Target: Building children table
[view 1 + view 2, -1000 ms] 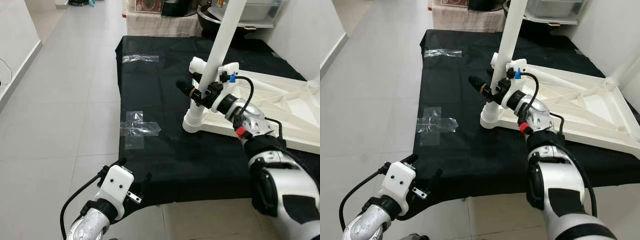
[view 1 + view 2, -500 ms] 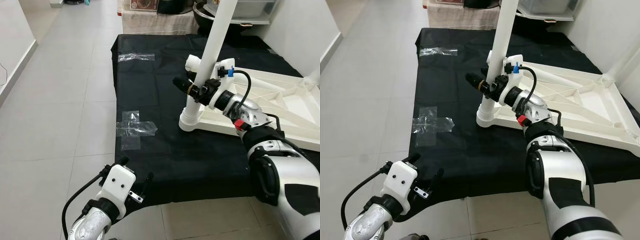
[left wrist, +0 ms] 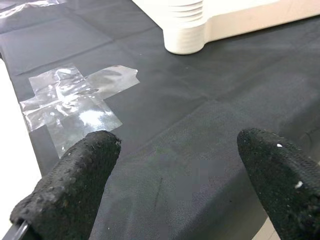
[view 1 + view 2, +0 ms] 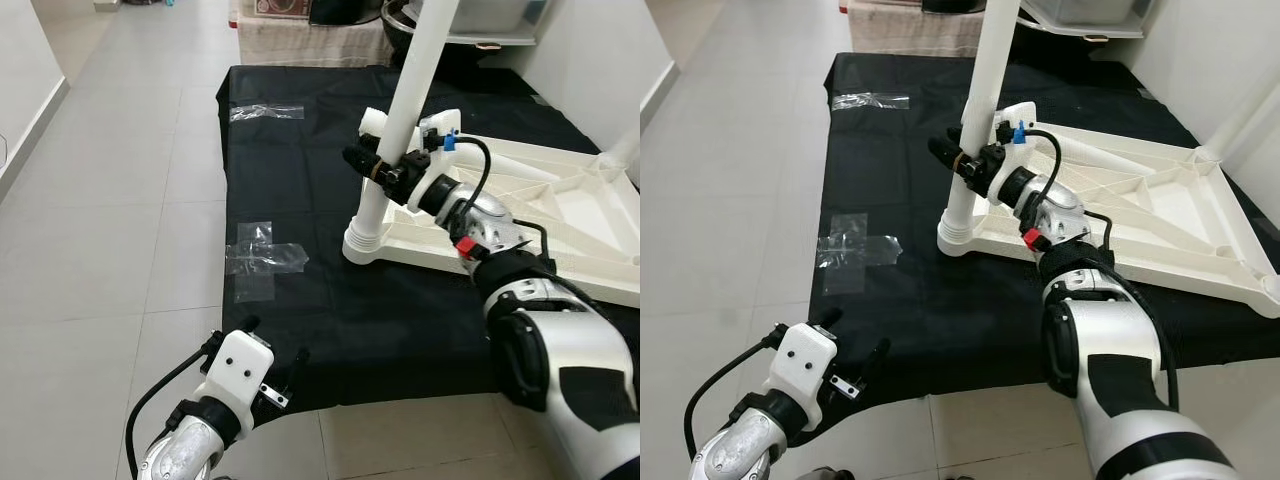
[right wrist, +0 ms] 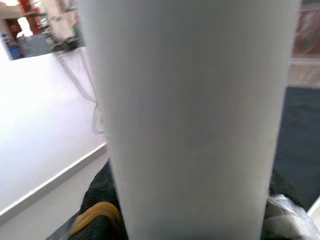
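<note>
On a table above the grey tiled floor [image 4: 110, 200] lies a black cloth [image 4: 290, 140] bearing the upturned white tabletop [image 4: 560, 215], its white leg [image 4: 395, 130] standing tilted in the corner socket, where the right gripper [image 4: 375, 168] stays clamped on it. Over the cloth's near edge the left gripper [image 3: 175, 185] hovers, fingers apart, near clear tape [image 3: 75, 105]. Close up, the leg fills the right wrist camera, and its top leans further left than before.

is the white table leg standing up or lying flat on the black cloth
Standing up, tilted slightly. The table leg rises from the corner of the upside-down tabletop, with the right claw closed around it.
</note>
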You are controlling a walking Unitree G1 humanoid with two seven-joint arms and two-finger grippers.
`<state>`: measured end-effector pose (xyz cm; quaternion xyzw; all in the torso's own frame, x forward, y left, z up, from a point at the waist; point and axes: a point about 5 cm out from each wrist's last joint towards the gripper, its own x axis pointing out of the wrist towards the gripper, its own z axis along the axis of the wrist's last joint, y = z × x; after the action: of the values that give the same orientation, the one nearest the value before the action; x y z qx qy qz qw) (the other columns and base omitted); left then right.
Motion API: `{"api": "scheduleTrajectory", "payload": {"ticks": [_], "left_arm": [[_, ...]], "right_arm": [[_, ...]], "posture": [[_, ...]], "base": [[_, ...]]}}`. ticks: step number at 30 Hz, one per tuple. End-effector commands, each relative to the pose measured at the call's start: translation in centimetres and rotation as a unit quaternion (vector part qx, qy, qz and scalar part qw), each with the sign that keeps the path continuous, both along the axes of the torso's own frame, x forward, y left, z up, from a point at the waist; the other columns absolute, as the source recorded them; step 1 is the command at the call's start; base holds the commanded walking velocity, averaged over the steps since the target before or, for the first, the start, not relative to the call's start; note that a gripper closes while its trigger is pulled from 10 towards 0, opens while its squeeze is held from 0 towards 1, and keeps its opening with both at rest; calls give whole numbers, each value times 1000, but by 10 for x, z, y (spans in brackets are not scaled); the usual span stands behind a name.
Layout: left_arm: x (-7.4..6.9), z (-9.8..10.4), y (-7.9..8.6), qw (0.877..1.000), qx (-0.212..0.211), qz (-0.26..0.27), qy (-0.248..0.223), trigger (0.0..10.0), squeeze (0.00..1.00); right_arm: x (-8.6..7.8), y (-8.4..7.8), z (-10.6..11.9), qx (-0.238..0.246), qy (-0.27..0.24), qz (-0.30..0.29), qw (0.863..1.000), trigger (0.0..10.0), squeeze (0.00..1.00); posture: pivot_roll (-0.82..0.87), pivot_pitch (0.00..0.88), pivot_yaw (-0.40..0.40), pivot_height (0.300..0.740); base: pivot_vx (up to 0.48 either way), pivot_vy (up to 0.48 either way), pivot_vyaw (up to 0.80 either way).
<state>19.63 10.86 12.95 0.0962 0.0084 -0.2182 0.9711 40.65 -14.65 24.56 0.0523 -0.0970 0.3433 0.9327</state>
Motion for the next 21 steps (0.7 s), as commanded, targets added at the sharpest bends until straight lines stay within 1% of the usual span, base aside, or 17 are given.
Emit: {"api": "scheduleTrajectory", "payload": {"ticks": [1, 3, 4, 6, 7, 8, 9, 10, 11, 12, 13, 15, 16, 17, 18, 20, 21], "left_arm": [[-1, -5, -1, 1000, 2, -2, 15, 10000, 0], [-2, -4, 0, 1000, 6, -4, 12, 10000, 0], [-2, -4, 0, 1000, 6, -4, 12, 10000, 0], [-2, -5, 0, 1000, 1, -2, 15, 10000, 0], [-2, -5, 1, 1000, 0, -1, 16, 10000, 0], [-2, -5, 1, 1000, -1, -2, 17, 10000, 0], [-2, -5, 1, 1000, -1, -2, 17, 10000, 0], [-2, -5, 1, 1000, 0, -2, 16, 10000, 0], [-2, -5, 1, 1000, 0, -2, 16, 10000, 0], [-2, -4, 1, 1000, 0, -1, 17, 10000, 0], [-2, -4, 1, 1000, 0, -1, 17, 10000, 0], [-2, -4, 1, 1000, 0, 0, 17, 10000, 0], [-2, -4, 1, 1000, 0, 0, 17, 10000, 0], [-2, -4, 0, 1000, -1, 0, 17, 10000, 0], [-2, -4, 0, 1000, -1, 0, 17, 10000, 0], [-2, -4, 0, 1000, -2, -1, 16, 10000, 0], [-2, -4, 0, 1000, -2, -1, 17, 10000, 0]], "right_arm": [[-1, 3, -26, 18, 40, -77, 996, 0, 0], [-3, 5, -29, 26, 45, -143, 988, 0, 0], [-3, 5, -29, 26, 45, -143, 988, 0, 0], [-12, 2, -36, 9, 43, -265, 963, 0, 0], [-16, 0, -37, 7, 38, -304, 952, 0, 0], [-22, -3, -39, 14, 42, -357, 933, 0, 0], [-22, -3, -39, 14, 42, -357, 933, 0, 0], [-29, -1, -38, 30, 49, -402, 914, 0, 0], [-29, -1, -38, 30, 49, -402, 914, 0, 0], [-42, 7, -38, 55, 63, -460, 884, 0, 0], [-42, 7, -38, 55, 63, -460, 884, 0, 0], [-51, 25, -38, 74, 83, -483, 869, 0, 0], [-51, 25, -38, 74, 83, -483, 869, 0, 0], [-53, 36, -37, 86, 93, -488, 864, 0, 0], [-53, 36, -37, 86, 93, -488, 864, 0, 0], [-58, 56, -37, 100, 111, -487, 860, 0, 0], [-60, 63, -37, 105, 117, -474, 867, 0, 0]], "posture": [[159, 150, -103, 740], [148, 153, -100, 740], [148, 153, -100, 740], [143, 152, -97, 740], [143, 152, -97, 740], [139, 156, -100, 740], [139, 156, -100, 740], [142, 158, -101, 740], [142, 158, -101, 740], [140, 164, -101, 740], [140, 164, -101, 740], [145, 165, -103, 740], [145, 165, -103, 740], [146, 166, -106, 740], [146, 166, -106, 740], [147, 165, -105, 740], [146, 167, -106, 740]], "base": [[0, 0, 0], [0, 0, 0], [0, 0, 0], [0, 0, 0], [0, 0, 0], [0, 0, 0], [0, 0, 0], [0, 0, 0], [0, 0, 0], [0, 0, 0], [0, 0, 0], [0, 0, 0], [0, 0, 0], [0, 0, 0], [0, 0, 0], [0, 0, 0], [0, 0, 0]]}}
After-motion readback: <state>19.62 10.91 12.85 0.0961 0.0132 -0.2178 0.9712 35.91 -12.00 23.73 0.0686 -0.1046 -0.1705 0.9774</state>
